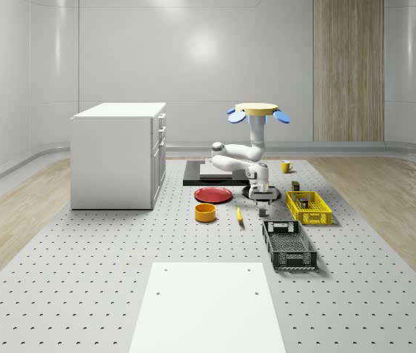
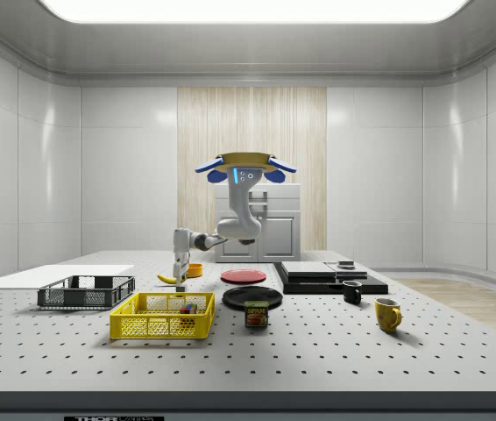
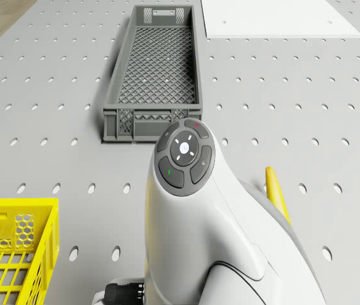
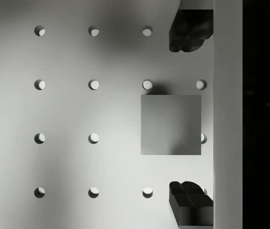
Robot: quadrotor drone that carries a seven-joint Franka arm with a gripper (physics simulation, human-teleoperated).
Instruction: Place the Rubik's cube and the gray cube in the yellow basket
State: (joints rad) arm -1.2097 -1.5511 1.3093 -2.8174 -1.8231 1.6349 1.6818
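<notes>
Jaws stand apart, fingertips (image 4: 191,29) astride the gray cube (image 4: 171,125) resting on the tabletop (image 4: 68,114) near the yellow basket (image 1: 309,207); drone (image 1: 258,110) hovers above; cube seems rigid, light, smooth-faced; best pinched across opposite flat sides.

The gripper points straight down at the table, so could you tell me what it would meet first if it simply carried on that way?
Most likely the gray cube: in the wrist view it lies between the open fingers of the gripper, on the perforated table. The remaining height is hard to judge. The drone hovers above.
</notes>
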